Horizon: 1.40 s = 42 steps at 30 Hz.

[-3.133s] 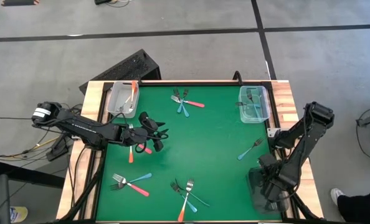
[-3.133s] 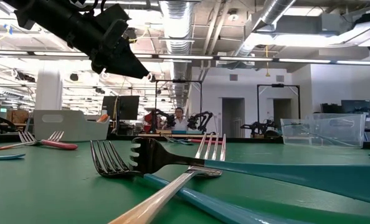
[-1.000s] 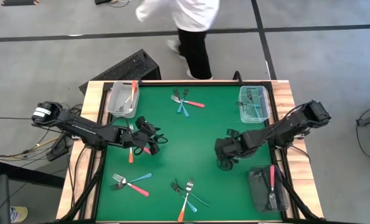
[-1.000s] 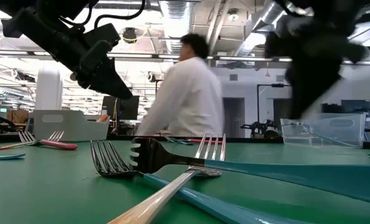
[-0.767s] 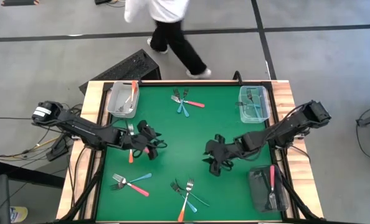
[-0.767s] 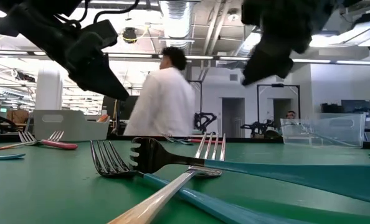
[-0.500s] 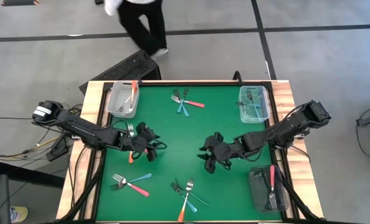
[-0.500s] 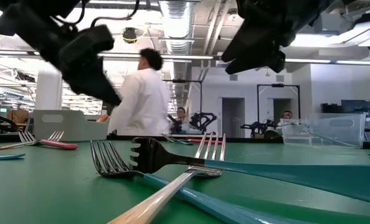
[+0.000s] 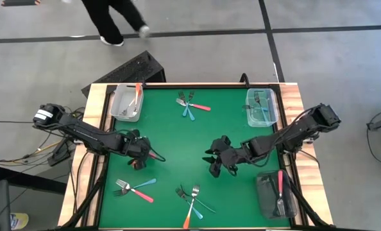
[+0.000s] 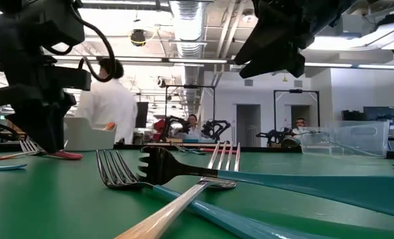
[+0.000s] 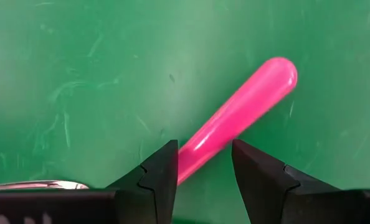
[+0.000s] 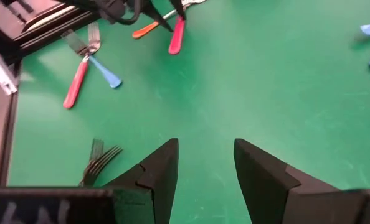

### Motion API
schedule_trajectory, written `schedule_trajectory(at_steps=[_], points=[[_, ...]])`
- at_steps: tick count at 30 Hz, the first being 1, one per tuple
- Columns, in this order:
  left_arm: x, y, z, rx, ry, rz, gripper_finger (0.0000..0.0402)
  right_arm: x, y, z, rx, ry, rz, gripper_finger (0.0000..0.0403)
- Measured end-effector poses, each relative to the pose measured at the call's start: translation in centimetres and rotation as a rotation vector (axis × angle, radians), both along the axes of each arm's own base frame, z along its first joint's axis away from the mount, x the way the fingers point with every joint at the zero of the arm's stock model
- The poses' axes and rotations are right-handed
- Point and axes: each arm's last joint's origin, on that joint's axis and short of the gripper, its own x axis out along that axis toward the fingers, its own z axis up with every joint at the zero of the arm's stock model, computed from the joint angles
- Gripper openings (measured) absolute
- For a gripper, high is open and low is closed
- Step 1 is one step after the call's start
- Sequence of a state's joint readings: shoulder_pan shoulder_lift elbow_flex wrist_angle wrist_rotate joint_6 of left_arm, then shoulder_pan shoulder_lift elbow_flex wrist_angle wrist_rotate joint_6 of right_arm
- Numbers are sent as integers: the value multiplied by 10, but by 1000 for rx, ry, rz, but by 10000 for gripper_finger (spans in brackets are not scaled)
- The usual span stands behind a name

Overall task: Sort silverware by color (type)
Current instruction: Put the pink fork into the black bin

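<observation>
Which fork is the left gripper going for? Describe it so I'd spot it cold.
On the green table, find the left gripper low at the mat's left-centre. Between its open fingers lies a pink-handled fork. An orange-handled fork lies right beside it; the pink handle sets it apart.

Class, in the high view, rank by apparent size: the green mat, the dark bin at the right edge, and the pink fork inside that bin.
1. Green mat
2. Dark bin
3. Pink fork, lying inside the bin
</observation>
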<state>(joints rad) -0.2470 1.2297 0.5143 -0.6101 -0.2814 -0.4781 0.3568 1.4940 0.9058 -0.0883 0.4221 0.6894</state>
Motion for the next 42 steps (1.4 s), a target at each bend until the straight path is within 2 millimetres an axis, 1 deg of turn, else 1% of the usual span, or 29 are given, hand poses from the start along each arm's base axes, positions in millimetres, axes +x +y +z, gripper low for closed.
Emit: schedule_trajectory(at_steps=[5,12,16,19,25,31,35,39,42], points=[[-5,2,-4,46,92,-61,139,-3,9,0,1,0,29,180],[2,6,-14,23,160,-59,139,-8,20,0,-9,-13,30,180],[6,5,-16,12,141,-58,135,-10,26,2,-28,-38,17,180],[10,4,-17,-7,94,-64,111,-12,31,3,-47,-57,-9,180],[18,3,-17,-6,5,-58,35,-17,37,4,-41,-115,-138,180],[28,3,-14,27,-129,-22,33,-23,41,2,26,-133,-225,180],[39,2,-7,49,-257,-43,51,-26,43,1,39,-163,-297,180],[50,0,3,71,-402,-76,48,-21,47,-16,47,-152,-344,180],[60,-1,14,103,-543,-87,42,-8,52,-33,64,-175,-375,180]])
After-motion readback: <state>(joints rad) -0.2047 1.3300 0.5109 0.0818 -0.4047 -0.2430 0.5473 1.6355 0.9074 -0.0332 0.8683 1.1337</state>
